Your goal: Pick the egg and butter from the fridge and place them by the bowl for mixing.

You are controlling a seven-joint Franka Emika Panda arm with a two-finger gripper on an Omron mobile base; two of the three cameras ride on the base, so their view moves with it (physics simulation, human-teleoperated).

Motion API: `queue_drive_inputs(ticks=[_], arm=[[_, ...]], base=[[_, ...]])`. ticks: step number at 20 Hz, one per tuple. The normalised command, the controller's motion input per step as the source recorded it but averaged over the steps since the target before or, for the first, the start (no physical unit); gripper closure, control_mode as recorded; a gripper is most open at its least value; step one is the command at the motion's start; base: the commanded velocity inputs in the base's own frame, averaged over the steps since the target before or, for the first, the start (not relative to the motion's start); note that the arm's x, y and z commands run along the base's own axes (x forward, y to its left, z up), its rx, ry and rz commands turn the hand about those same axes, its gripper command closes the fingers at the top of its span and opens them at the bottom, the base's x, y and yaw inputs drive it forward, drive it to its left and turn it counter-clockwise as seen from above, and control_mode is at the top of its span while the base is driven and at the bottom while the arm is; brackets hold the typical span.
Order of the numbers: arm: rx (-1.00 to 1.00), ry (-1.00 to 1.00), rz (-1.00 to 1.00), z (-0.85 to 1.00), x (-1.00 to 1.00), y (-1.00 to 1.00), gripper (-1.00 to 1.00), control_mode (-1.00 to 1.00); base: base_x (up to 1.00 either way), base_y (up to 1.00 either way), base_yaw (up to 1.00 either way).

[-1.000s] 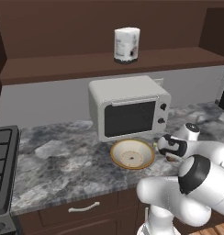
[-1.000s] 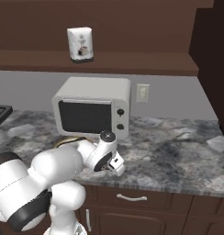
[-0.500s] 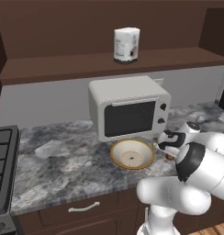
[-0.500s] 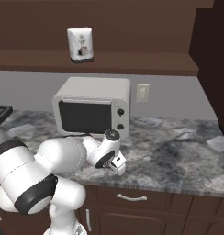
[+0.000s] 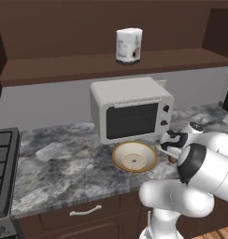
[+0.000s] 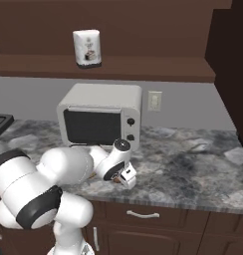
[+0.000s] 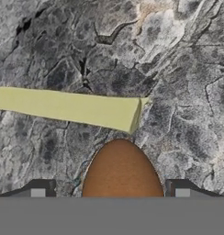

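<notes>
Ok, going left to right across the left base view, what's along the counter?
Stove → microwave → bowl → gripper, with a brown egg just under it.

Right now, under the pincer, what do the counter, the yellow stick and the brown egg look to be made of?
The counter looks like polished stone, granite or marble: mottled grey with dark veins. The butter looks soft and matte, an even pale yellow-green block with flat faces and crisp edges. The egg looks smooth and shell-like, a uniform brown dome with soft shading. All rendered, so these are guesses from appearance.
</notes>
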Motion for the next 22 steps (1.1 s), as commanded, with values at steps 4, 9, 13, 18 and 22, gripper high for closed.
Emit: queue_drive_inputs(ticks=[4, 9, 13, 18, 22], arm=[[-0.03, 0.00, 0.00, 0.29, -0.07, 0.00, -1.00, -1.00], [-0.01, 0.00, 0.00, 0.60, -0.20, 0.00, -1.00, -1.00], [-0.07, 0.00, 0.00, 0.60, -0.61, 0.16, -1.00, -1.00], [-0.10, 0.00, 0.05, 0.47, -0.83, 0.56, -1.00, -1.00], [-0.07, 0.00, 0.12, 0.38, -0.81, 0.71, -1.00, -1.00]], base=[[0.00, 0.00, 0.00], [0.00, 0.00, 0.00], [0.00, 0.00, 0.00], [0.00, 0.00, 0.00], [0.00, 0.00, 0.00]])
